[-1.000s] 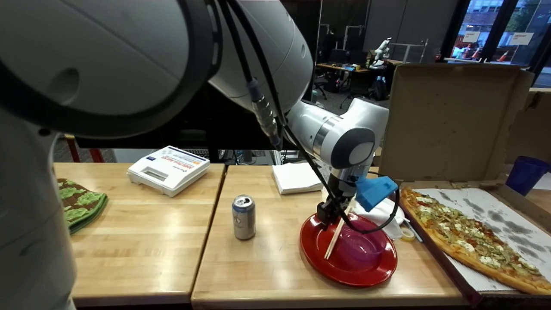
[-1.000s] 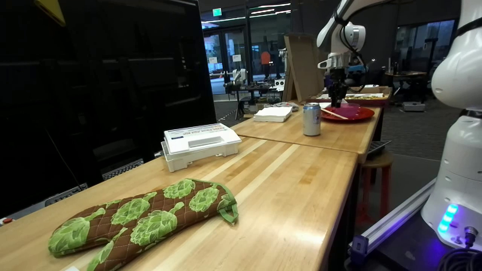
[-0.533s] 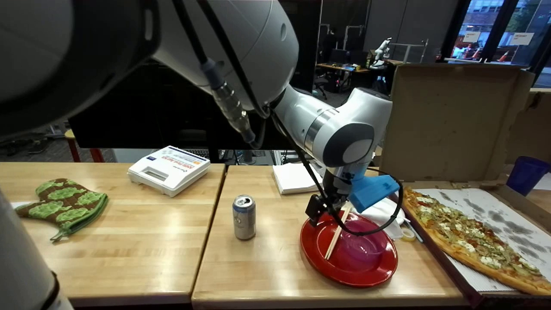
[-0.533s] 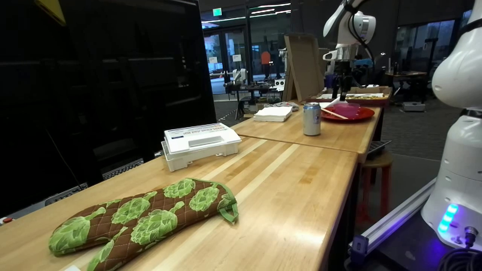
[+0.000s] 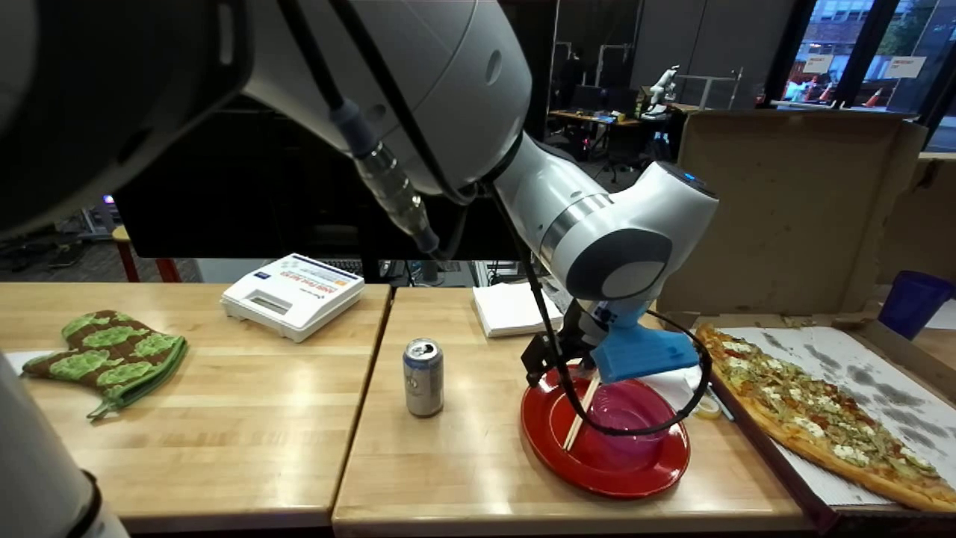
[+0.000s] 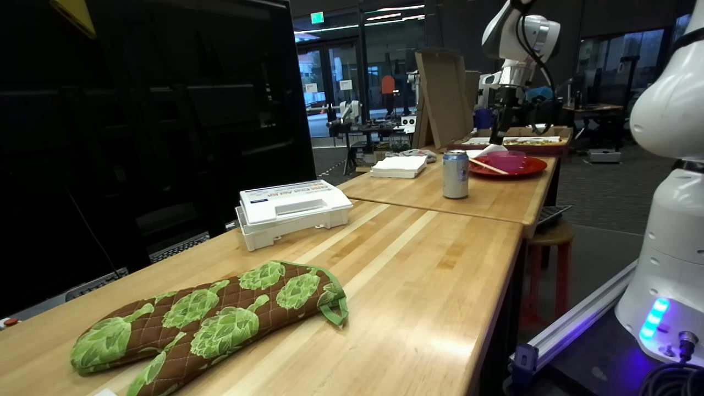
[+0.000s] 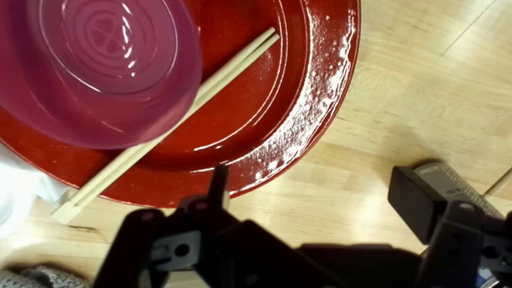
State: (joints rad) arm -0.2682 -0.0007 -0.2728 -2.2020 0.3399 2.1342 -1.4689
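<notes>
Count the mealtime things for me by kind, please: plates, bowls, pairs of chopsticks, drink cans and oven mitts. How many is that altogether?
Red plate: 1
Pink-purple bowl: 1
Pair of chopsticks: 1
Drink can: 1
Oven mitt: 1
Total: 5

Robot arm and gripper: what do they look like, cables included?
The arm is rounded and white, with dark grey caps and silver bands. Black cables run along it, one with a metal connector. A bright blue piece sits near the black gripper. Blue lights glow on the base.
</notes>
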